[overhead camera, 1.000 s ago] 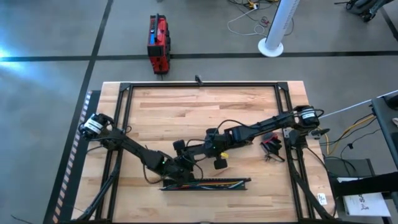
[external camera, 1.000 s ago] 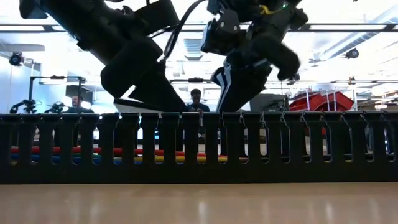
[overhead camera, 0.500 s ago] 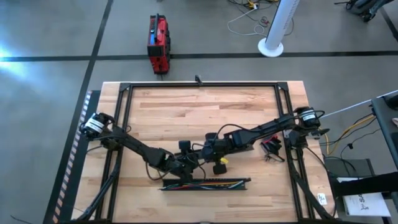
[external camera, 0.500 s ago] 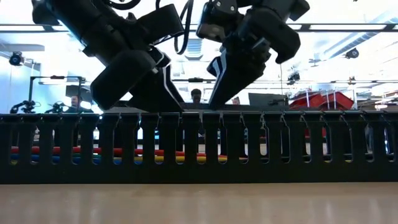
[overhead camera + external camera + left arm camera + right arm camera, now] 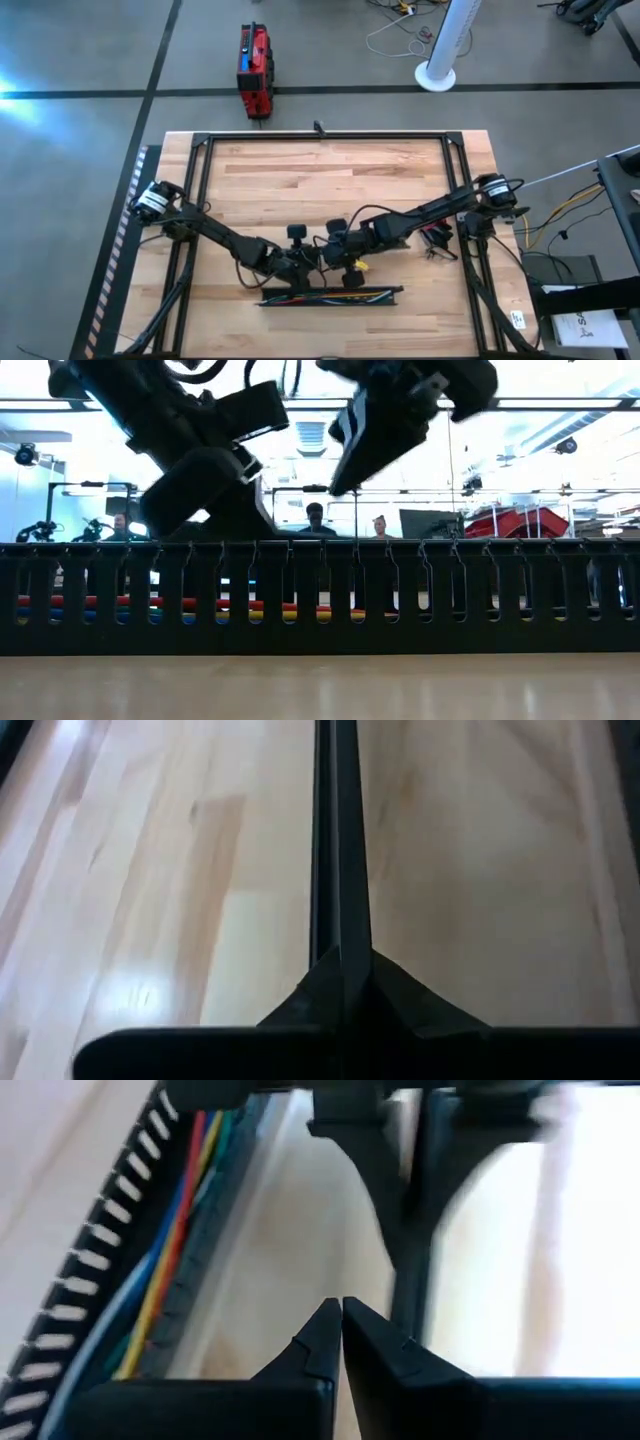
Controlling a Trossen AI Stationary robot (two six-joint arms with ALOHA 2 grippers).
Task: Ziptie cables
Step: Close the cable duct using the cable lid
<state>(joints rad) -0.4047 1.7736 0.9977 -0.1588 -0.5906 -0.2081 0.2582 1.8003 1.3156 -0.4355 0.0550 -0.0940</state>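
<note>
Nearest you, along the front edge of the desk, lies the slotted black bar. The cables lie lengthwise inside it. From the low camera you see them as red, yellow and blue stripes behind the bar's teeth, filling the left and middle of its length. From the right wrist camera you see them as blue, orange, yellow, red and green lines running in the channel.

Just behind the bar, your left gripper hangs low over its left-middle stretch. Its fingers are pressed together, and the left wrist camera shows them closed on a thin black strip that runs straight away from the tips over the bare wood. You cannot tell from these views what that strip is.

Just beside it, your right gripper sits over the middle of the bar, a little higher in the low view. Its fingers meet at the tips with nothing between them. They point at the wood next to the channel, close to the other arm's dark fingers.

Further back on the right, near the right arm's base, a small red-and-black object lies on the desk, well apart from the bar.

Beyond the desk, a red case stands on the floor, with a white post to its right. Three people show in the room behind.
</note>
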